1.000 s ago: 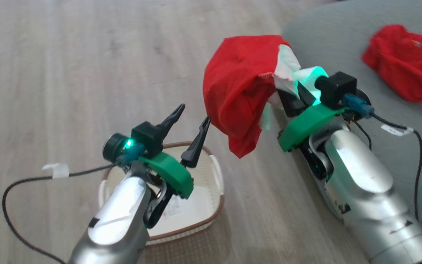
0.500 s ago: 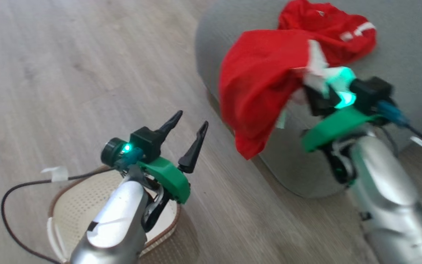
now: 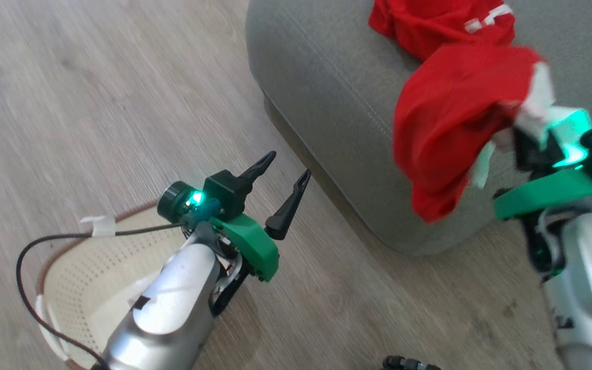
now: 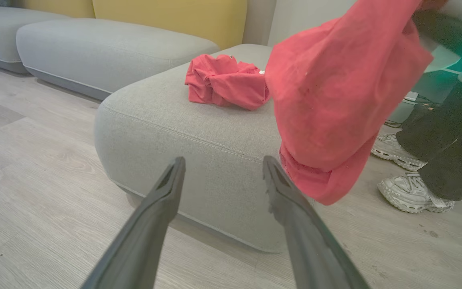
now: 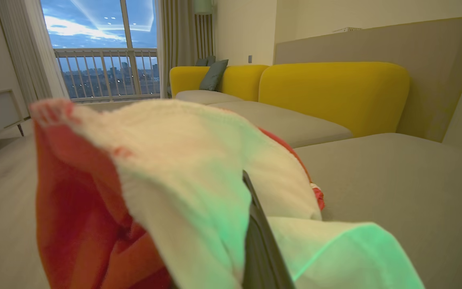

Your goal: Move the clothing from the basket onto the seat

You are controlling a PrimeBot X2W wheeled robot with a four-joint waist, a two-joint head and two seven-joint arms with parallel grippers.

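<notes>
A red garment with white trim [image 3: 445,128] hangs in the air from my right gripper [image 3: 526,146], which is shut on it above the front edge of the grey seat [image 3: 321,97]. In the right wrist view the cloth [image 5: 167,188] drapes over the fingers [image 5: 260,241]. A second red garment [image 3: 432,23] lies bunched on the seat top [image 4: 199,128]. My left gripper [image 3: 290,163] stands open with nothing in it, above the floor between the seat and the cream basket [image 3: 82,267]. No clothing shows in the part of the basket not hidden by my left arm.
A person's dark trouser legs and pale sneakers [image 4: 413,194] stand on the wood floor just right of the seat. Grey sofa cushions [image 4: 106,48] with yellow backs [image 5: 335,92] lie beyond. A black cable [image 3: 34,257] loops from my left wrist over the basket.
The head camera has swung right, so the basket sits lower left and more of the seat shows. My right gripper has carried the hanging garment from beside the seat to over its front edge.
</notes>
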